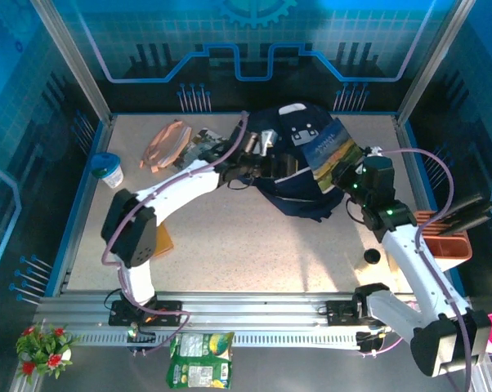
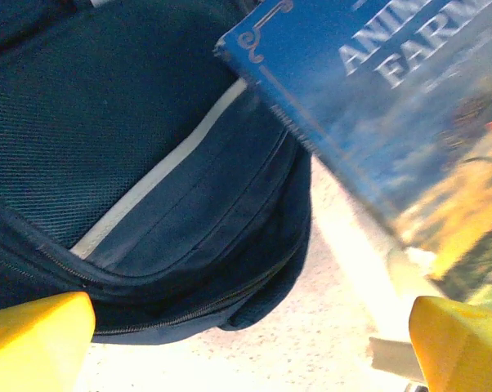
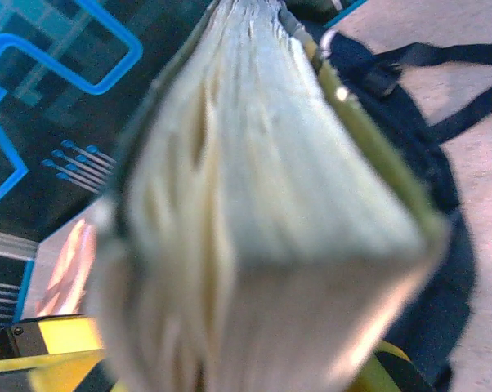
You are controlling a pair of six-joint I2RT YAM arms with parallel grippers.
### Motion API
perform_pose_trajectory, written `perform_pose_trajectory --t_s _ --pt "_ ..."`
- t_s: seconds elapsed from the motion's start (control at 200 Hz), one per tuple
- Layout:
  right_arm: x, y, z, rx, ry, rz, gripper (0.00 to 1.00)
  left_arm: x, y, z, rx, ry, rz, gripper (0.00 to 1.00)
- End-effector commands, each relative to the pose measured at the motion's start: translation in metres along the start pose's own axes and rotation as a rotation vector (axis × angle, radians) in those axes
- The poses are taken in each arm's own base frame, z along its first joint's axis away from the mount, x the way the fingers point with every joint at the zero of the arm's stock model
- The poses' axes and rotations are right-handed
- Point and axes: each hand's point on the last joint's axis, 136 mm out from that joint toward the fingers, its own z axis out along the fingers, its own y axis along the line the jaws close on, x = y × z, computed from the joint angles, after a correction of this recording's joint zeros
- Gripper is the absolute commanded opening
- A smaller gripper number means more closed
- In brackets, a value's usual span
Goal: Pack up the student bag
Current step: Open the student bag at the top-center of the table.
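One pale speckled tabletop (image 1: 270, 245) carries everything, and clock directions here are read from its middle in the overhead view, with 12 o'clock at the far wall. The student bag (image 1: 299, 196) lies between 12 and 1 o'clock, a dark navy backpack with its white patch towards the far edge and dark straps trailing towards 3 o'clock. In the left wrist view the student bag (image 2: 107, 147) shows its thin white stripe and a zip line running along the front pocket.

A blue and yellow book (image 1: 334, 153) titled "Animal Farm" sits tilted over the bag's 2 o'clock side. The right hand (image 1: 350, 174) comes in from 4 o'clock and is clamped on this book. In the right wrist view its yellow fingers sit at either side of the book's (image 3: 270, 204) cream page edges, with the bag (image 3: 426, 163) beyond.

The left hand (image 1: 257, 162) is at the bag's 9 o'clock side with its jaws spread wide and holding nothing. In the left wrist view the left hand (image 2: 246, 347) hovers just above the bag's front, and the book (image 2: 377, 122) slants across the upper right.

An orange basket (image 1: 442, 243) stands at the 3 o'clock edge. A pink pencil pouch (image 1: 166, 144) lies at 11 o'clock. A white cup (image 1: 108, 171) with a blue lid stands at 10 o'clock. A small dark object (image 1: 371, 256) rests at 4 o'clock.
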Motion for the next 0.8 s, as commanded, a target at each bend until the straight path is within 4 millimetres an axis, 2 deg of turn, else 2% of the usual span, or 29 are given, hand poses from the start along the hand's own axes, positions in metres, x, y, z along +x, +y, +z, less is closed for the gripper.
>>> perform_pose_trajectory --t_s 0.0,0.31,0.33,0.425,0.53,0.655,0.795 --pt "-0.018 -0.013 -0.017 0.050 -0.063 -0.025 0.07 0.012 0.002 0.013 -0.092 0.089 0.193 0.98" --pt "-0.025 -0.042 -0.027 0.161 -0.065 -0.013 0.07 0.029 -0.002 0.067 -0.224 0.257 0.551 0.80" --pt "-0.034 -0.036 -0.032 0.152 -0.087 -0.011 0.07 0.030 -0.001 0.071 -0.235 0.265 0.568 0.78" --pt "-0.038 -0.038 -0.034 0.153 -0.093 0.000 0.07 0.029 0.002 0.085 -0.284 0.267 0.627 0.72" --pt "-0.039 -0.039 -0.034 0.151 -0.092 0.007 0.07 0.023 0.007 0.097 -0.318 0.248 0.656 0.66" --pt "-0.038 -0.040 -0.034 0.153 -0.090 0.013 0.07 0.018 0.020 0.111 -0.381 0.219 0.693 0.60" --pt "-0.038 -0.040 -0.034 0.153 -0.089 0.017 0.08 0.020 0.031 0.123 -0.407 0.229 0.720 0.58"
